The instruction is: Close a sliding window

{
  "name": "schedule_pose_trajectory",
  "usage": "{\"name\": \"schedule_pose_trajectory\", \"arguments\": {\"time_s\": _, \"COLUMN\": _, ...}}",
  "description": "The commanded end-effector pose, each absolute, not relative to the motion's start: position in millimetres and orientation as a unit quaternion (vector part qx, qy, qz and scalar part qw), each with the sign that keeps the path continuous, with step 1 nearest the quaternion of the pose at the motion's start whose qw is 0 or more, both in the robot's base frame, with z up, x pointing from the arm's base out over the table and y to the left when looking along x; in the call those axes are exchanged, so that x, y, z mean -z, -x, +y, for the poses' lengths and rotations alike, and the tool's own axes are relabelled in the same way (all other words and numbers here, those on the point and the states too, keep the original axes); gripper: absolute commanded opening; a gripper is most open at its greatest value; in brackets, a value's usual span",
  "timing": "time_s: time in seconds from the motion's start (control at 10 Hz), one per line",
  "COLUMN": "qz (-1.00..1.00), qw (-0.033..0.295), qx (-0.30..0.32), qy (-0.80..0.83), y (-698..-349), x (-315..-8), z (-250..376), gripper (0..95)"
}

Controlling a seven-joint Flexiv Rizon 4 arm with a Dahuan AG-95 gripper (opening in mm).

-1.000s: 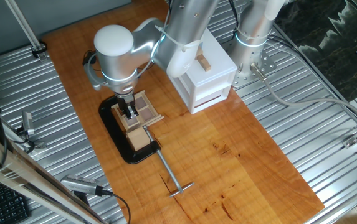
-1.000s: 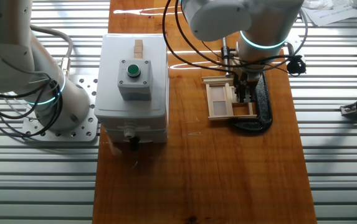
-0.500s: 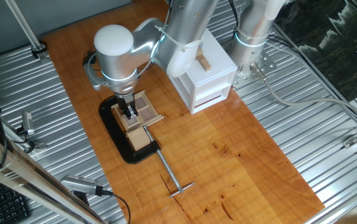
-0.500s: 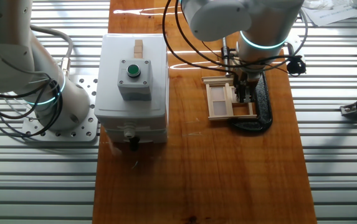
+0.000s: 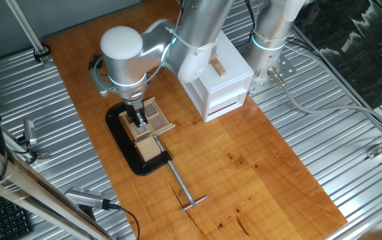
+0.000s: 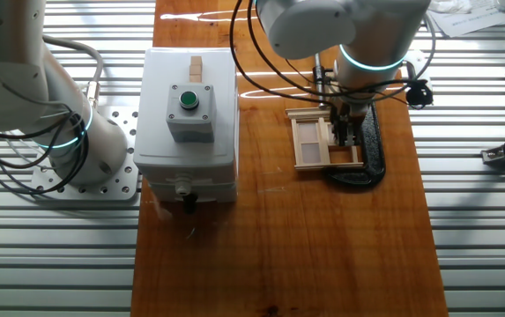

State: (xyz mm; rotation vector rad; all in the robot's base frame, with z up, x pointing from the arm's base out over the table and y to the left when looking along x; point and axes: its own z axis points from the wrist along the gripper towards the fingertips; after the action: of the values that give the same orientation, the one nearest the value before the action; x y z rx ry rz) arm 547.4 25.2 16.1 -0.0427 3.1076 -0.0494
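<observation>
The sliding window [image 5: 156, 113] is a small light-wood frame with panes, set in wooden rails on the black clamp base [image 5: 123, 137]. In the other fixed view the window [image 6: 309, 143] lies just left of the black clamp [image 6: 374, 150]. My gripper [image 5: 139, 121] points straight down at the window's edge on the clamp side, with its fingers close together and nothing visibly held. It also shows in the other fixed view [image 6: 345, 134]. The fingertips hide where they meet the frame.
A plain wooden block [image 5: 149, 148] sits in the clamp, whose T-handle screw [image 5: 184, 190] reaches toward the front. A white box [image 6: 186, 123] with a green button [image 6: 189, 98] stands beside the window. A second arm's base [image 5: 269, 50] is behind it.
</observation>
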Motion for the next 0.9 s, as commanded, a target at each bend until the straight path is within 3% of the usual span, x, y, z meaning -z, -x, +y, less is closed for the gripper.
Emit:
{"name": "schedule_pose_trajectory", "arguments": {"time_s": 0.1, "qz": 1.0, "qw": 0.017, "qx": 0.015, "qy": 0.013, "y": -547.1, "x": -15.5, "z": 24.5, "gripper": 0.0}}
{"name": "schedule_pose_trajectory", "arguments": {"time_s": 0.9, "qz": 1.0, "qw": 0.02, "qx": 0.009, "qy": 0.016, "y": -546.2, "x": -13.9, "z": 15.7, "gripper": 0.0}}
